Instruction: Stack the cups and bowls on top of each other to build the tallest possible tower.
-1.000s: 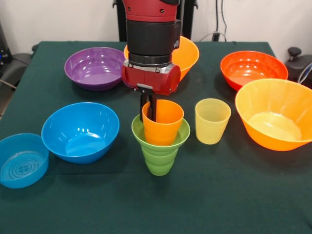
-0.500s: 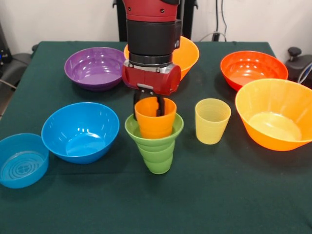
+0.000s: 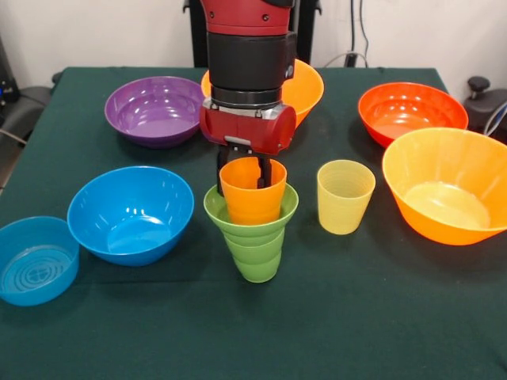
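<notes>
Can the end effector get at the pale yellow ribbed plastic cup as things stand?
Probably yes, once free. The pale yellow ribbed plastic cup stands upright and alone, its mouth uncovered, clear of neighbours. The end effector is now at the orange ribbed plastic cup nested in the green ribbed plastic cup.

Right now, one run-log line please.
gripper: open, straddling orange cup's far rim | orange cup: nested in green cup | yellow cup: unstacked

Orange cup [image 3: 252, 194] sits upright nested in the green ribbed cup [image 3: 252, 245] mid-worktop, pale yellow cup [image 3: 344, 196] just beside, bowls [image 3: 131, 214] spread round w/ open sides up.
</notes>
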You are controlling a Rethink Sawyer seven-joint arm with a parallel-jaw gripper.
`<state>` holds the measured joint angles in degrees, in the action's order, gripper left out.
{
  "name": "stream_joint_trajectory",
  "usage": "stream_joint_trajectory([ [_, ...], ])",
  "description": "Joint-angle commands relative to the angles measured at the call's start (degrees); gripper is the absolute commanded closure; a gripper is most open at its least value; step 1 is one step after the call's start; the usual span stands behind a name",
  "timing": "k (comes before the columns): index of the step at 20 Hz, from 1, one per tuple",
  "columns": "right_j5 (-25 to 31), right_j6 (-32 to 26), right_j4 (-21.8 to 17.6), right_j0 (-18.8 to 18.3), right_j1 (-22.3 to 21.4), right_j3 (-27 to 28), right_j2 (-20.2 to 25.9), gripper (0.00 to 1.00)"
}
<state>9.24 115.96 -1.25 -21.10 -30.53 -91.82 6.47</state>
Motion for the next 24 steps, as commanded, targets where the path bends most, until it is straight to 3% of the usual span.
stream_joint_trajectory([
  [1, 8.41, 1.22, -0.95, -0.36, -0.29, 0.14, 3.35, 0.00],
  [24, 14.68, 1.52, -0.07, -1.13, -5.37, 0.14, 3.54, 0.00],
])
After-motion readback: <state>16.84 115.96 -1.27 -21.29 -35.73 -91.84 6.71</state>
